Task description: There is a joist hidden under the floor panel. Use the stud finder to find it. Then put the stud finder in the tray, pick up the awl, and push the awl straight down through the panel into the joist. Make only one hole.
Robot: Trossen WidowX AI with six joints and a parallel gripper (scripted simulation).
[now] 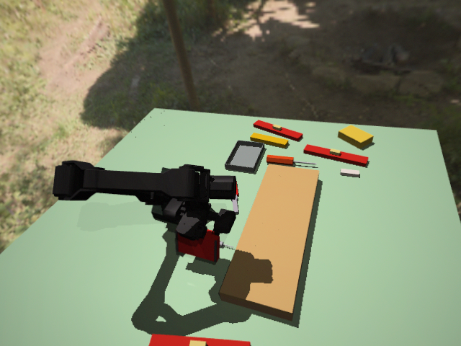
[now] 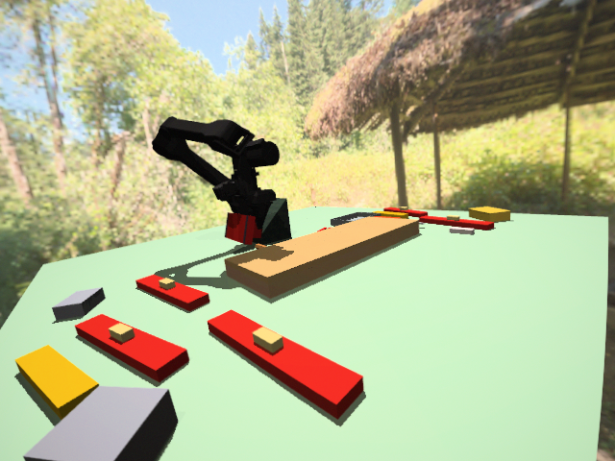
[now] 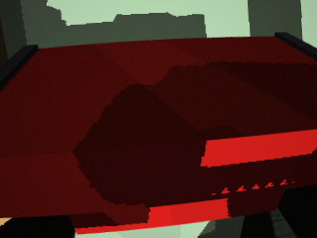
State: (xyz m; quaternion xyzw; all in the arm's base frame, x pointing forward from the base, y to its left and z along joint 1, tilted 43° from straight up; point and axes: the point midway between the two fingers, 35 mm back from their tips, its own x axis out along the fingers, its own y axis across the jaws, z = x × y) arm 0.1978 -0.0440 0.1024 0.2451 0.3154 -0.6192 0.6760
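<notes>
The stud finder [image 1: 198, 246] [image 2: 240, 229] [image 3: 149, 119] is a red block with a dark stripe at one end. My gripper [image 1: 208, 231] [image 2: 248, 212] is shut on it and holds it a little above the table, left of the panel's near end in the top view. The floor panel [image 1: 277, 223] [image 2: 342, 243] is a long tan slab, with the arm's shadow over its near left corner and no hole that I can see. The tray [image 1: 245, 156] is dark-rimmed and empty, beyond the panel's far left corner. An orange-handled tool with a thin shaft, seemingly the awl [image 1: 279, 160], lies at the panel's far end.
A thin ridged metal shaft [image 1: 227, 246] shows beside the stud finder; its other end is hidden. A partly hidden red and pale object [image 1: 235, 205] lies behind the gripper. Red bars, yellow blocks [image 1: 355, 136] and a white piece [image 1: 349, 172] lie beyond; more bars and grey blocks [image 2: 107, 417] lie nearer.
</notes>
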